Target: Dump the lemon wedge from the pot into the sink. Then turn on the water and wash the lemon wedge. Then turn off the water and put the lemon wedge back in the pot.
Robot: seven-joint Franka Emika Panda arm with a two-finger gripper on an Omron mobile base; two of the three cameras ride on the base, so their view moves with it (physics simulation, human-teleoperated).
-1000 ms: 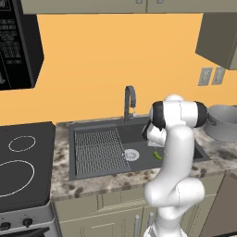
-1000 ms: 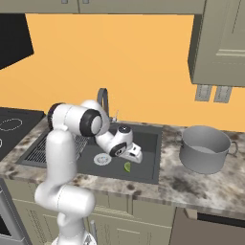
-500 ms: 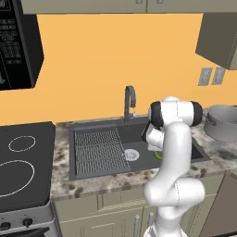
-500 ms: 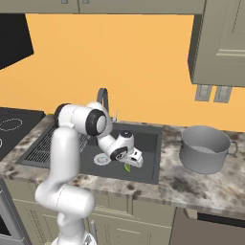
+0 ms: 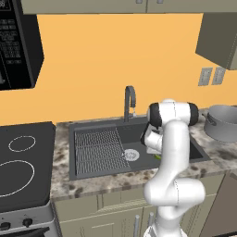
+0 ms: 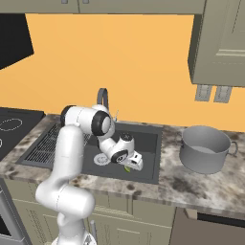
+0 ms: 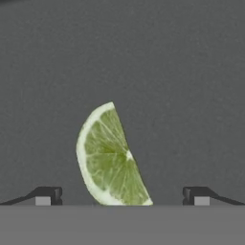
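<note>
The white arm has dipped lower into the big dark grey sink [image 5: 97, 164]. Its tool [image 7: 122, 196] is wide open, holding nothing, right above the small yellow-green lemon wedge [image 7: 110, 158] on the sink floor. The round grey metal pot [image 6: 205, 148] sits on the speckled surface [image 6: 191, 184].

The sink [image 5: 92, 164] is set in the countertop [image 6: 191, 184], the stovetop [image 5: 23, 162] to its left and the pot [image 6: 205, 148] on its right. The lemon wedge [image 7: 109, 158] lies on the sink floor between the fingers [image 7: 48, 195], right of the drain [image 5: 131, 154]. The faucet [image 5: 129, 99] stands behind.
</note>
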